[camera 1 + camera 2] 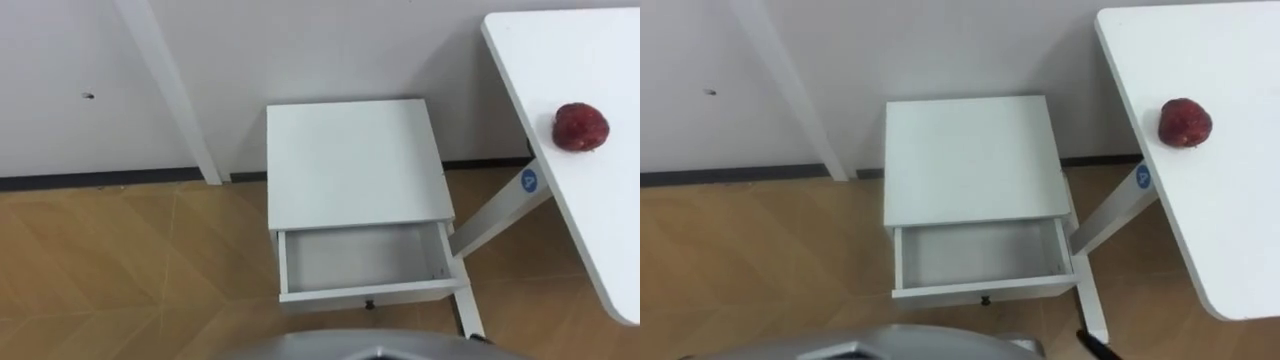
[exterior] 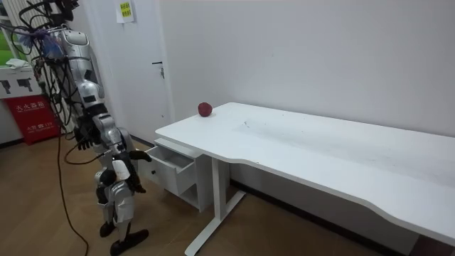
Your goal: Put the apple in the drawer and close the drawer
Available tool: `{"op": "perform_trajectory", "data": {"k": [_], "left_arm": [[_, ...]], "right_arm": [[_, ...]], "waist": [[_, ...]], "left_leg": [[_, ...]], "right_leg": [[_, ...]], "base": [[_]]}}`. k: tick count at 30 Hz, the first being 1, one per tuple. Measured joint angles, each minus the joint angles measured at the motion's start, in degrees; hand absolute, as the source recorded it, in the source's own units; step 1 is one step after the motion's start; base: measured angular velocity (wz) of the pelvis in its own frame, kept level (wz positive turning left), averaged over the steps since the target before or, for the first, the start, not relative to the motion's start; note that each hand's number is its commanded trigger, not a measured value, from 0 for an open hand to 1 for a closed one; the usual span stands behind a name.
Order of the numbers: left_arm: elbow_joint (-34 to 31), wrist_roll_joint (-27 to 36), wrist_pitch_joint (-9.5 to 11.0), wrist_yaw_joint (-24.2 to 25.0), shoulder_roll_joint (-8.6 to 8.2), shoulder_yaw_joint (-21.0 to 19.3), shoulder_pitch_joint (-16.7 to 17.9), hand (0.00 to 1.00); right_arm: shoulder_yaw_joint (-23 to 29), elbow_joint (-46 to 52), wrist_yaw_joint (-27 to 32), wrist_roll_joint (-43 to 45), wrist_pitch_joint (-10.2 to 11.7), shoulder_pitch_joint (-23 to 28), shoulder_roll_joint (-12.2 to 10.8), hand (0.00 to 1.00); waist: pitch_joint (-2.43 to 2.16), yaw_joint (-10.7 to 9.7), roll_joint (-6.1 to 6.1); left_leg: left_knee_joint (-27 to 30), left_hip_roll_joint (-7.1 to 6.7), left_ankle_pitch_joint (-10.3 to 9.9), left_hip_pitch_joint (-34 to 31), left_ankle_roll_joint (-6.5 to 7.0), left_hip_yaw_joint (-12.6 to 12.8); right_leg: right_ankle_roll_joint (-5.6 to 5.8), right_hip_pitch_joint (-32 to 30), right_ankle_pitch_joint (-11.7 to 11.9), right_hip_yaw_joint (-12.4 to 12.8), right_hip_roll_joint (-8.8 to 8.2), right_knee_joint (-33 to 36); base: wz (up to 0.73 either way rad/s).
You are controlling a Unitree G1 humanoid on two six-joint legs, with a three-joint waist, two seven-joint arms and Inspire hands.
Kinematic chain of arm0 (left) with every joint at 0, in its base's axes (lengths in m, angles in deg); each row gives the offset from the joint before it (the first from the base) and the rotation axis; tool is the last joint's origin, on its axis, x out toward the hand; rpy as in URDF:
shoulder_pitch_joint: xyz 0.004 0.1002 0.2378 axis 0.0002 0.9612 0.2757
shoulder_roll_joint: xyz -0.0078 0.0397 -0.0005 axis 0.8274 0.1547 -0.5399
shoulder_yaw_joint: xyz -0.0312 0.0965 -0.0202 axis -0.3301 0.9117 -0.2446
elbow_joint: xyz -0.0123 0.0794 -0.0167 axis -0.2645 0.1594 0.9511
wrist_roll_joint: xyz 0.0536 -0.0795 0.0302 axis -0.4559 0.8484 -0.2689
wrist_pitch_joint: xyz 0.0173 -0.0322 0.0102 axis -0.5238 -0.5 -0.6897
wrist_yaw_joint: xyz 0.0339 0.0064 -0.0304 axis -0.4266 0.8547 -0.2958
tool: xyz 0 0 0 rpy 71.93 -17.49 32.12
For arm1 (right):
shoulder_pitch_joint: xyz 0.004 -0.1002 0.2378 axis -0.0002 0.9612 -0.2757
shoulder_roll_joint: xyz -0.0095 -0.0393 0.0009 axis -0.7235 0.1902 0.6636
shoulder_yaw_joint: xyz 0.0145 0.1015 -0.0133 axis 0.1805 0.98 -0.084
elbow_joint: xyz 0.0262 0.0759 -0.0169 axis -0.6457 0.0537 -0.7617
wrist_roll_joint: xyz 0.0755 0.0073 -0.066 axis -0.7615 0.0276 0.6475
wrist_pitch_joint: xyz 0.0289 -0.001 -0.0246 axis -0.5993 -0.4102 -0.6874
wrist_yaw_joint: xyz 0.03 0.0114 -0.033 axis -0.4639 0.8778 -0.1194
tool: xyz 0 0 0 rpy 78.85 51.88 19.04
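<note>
Against the white wall (image 1: 320, 50), above a dark baseboard (image 1: 90, 180), stood a small white bedside cabinet (image 1: 352, 160) on a herringbone wooden floor (image 1: 120, 270). To its right ran a long white desk (image 1: 600, 220), carried on a white leg (image 1: 500, 220) with a round blue sticker (image 1: 529, 181). The desk's corner reached past the cabinet's right side. In the room view a white door (image 2: 142, 64) showed in the wall on the room view's left of the cabinet, and a red box (image 2: 34, 117) sat on the floor farther to the room view's left.

The robot stood upright on the floor directly before the cabinet, facing it, with the desk on its right. Its left hand (image 2: 85, 132) hung low beside its hip, well back from the cabinet, fingers loose and spread, holding nothing. Its right hand (image 2: 139, 155) was held forward at drawer height, near the drawer front but apart from it, fingers stretched out and empty.

The cabinet's drawer (image 1: 362, 293) was pulled out toward the robot, a small dark knob (image 1: 369, 304) at the middle of its front. Its white inside was bare. The red apple (image 1: 581, 127) lay on the desk top near the wall-side corner, well apart from the drawer and from both hands.
</note>
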Motion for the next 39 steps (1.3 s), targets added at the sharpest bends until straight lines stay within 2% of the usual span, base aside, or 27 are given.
{"op": "perform_trajectory", "data": {"k": [4, 8, 10, 13, 16, 21, 23, 27, 29, 31, 32, 37, 39], "left_arm": [[-0.21, 0.04, 0.01, -0.99, 0.35, -2.62, 0.22, 0.00], [-1.66, -0.06, 0.14, -1.11, 0.82, -2.62, 1.28, 0.00], [-1.97, -0.23, 0.64, -1.11, 1.32, -2.76, 2.29, 0.00], [-3.04, 0.19, 0.72, -1.11, 1.44, -4.76, 3.15, 0.00], [-3.95, 1.11, 0.70, -1.10, 1.61, -4.82, 3.91, 0.00], [-5.40, 1.18, 0.69, -1.11, 1.61, -4.93, 4.65, 0.00], [-5.99, 1.20, 0.73, -1.12, 1.66, -4.93, 4.69, 0.00], [-8.14, 0.96, 0.74, -1.14, 1.76, -4.97, 5.69, 0.00], [-8.78, 0.96, 0.78, -1.15, 2.05, -4.93, 5.85, 0.00], [-9.79, 0.99, 0.97, -1.13, 2.14, -4.43, 5.95, 0.00], [-9.80, 0.96, 1.04, -1.06, 2.13, -4.42, 5.95, 0.00], [-9.85, 0.61, 1.91, -0.77, 2.12, -4.42, 5.97, 0.00], [-9.86, 0.54, 2.12, -0.75, 2.10, -3.68, 5.95, 0.00]], "right_arm": [[5.79, 0.59, 3.34, -10.37, 0.44, 0.02, 0.17, 0.00], [9.76, 2.89, 5.81, -15.38, 0.84, 0.03, 0.37, 0.00], [12.48, 7.22, 8.50, -17.27, 1.39, 0.49, 0.42, 0.00], [13.28, 12.69, 12.22, -18.26, 3.16, 0.80, 0.91, 0.00], [13.79, 14.37, 16.43, -21.42, 3.91, 0.60, 2.69, 0.00], [15.12, 18.80, 22.55, -24.13, 5.83, -0.28, 3.97, 0.00], [15.34, 20.19, 24.66, -24.19, 6.12, -0.62, 4.62, 0.00], [18.67, 27.13, 30.22, -20.86, 6.87, -1.20, 5.63, 0.00], [18.86, 32.13, 33.37, -18.32, 7.88, -1.15, 6.18, 0.00], [18.64, 38.08, 37.31, -16.17, 9.68, -1.51, 7.50, 0.00], [18.65, 39.56, 38.37, -15.08, 9.90, -1.81, 7.72, 0.00], [18.58, 50.29, 43.87, 0.06, 12.74, -2.57, 8.80, 0.00], [18.19, 54.02, 45.12, 4.12, 13.11, -2.58, 8.82, 0.00]], "waist": [[-0.38, -0.92, -0.48], [-0.42, -2.15, -0.74], [-0.42, -2.56, -0.73], [-0.44, -2.81, -0.92], [-0.59, -3.16, -1.49], [-0.56, -3.51, -2.24], [-0.69, -3.58, -2.37], [-0.71, -3.66, -2.43], [-0.63, -3.62, -2.30], [-0.72, -3.54, -2.45], [-0.74, -3.55, -2.49], [-0.60, -3.37, -2.32], [-0.57, -3.31, -2.29]], "left_leg": [[0.06, 0.02, 0.00, 0.04, 0.00, 0.03], [-0.03, 0.05, 0.00, 0.06, 0.00, 0.40], [-0.40, 0.09, -0.01, 0.17, -0.01, 1.18], [-0.45, 0.07, 0.00, -0.09, 0.00, 1.71], [-0.35, 0.07, 0.00, -0.08, 0.00, 1.79], [-0.28, 0.14, -0.01, -0.43, 0.00, 2.19], [-0.19, 0.14, -0.01, -0.97, 0.01, 2.17], [-0.34, 0.11, 0.00, -1.15, 0.02, 2.23], [-0.40, 0.10, 0.00, -1.25, 0.03, 2.22], [-0.39, 0.10, 0.01, -1.39, 0.02, 2.22], [-0.26, 0.09, 0.02, -1.43, 0.02, 2.29], [-0.26, 0.10, 0.05, -2.22, -0.02, 2.15], [-0.57, 0.07, 0.07, -2.27, -0.04, 2.17]], "right_leg": [[0.00, -0.05, 0.00, 0.16, 0.00, 0.09], [0.00, -0.05, 0.00, 0.15, -0.02, 0.16], [0.00, -0.11, 0.00, 0.43, -0.01, 0.09], [0.00, -0.70, 0.00, 1.39, 0.00, 0.09], [0.00, -0.97, 0.00, 1.51, 0.00, 0.16], [0.00, -1.15, 0.00, 1.48, 0.06, 0.18], [-0.02, -1.60, 0.01, 1.49, 0.04, 0.22], [-0.02, -1.90, 0.01, 1.56, 0.04, 0.27], [-0.02, -2.02, 0.01, 1.53, 0.04, 0.18], [-0.02, -2.48, 0.01, 1.56, 0.04, 0.25], [-0.02, -2.58, 0.01, 1.57, 0.04, 0.25], [-0.01, -3.03, 0.01, 1.59, 0.12, 0.19], [-0.01, -3.17, 0.01, 1.63, 0.12, 0.16]], "base": [[0.00], [-0.05], [-0.17], [-0.12], [-0.02], [-0.04], [0.00], [0.00], [0.00], [0.00], [0.00], [0.00], [0.00]]}}
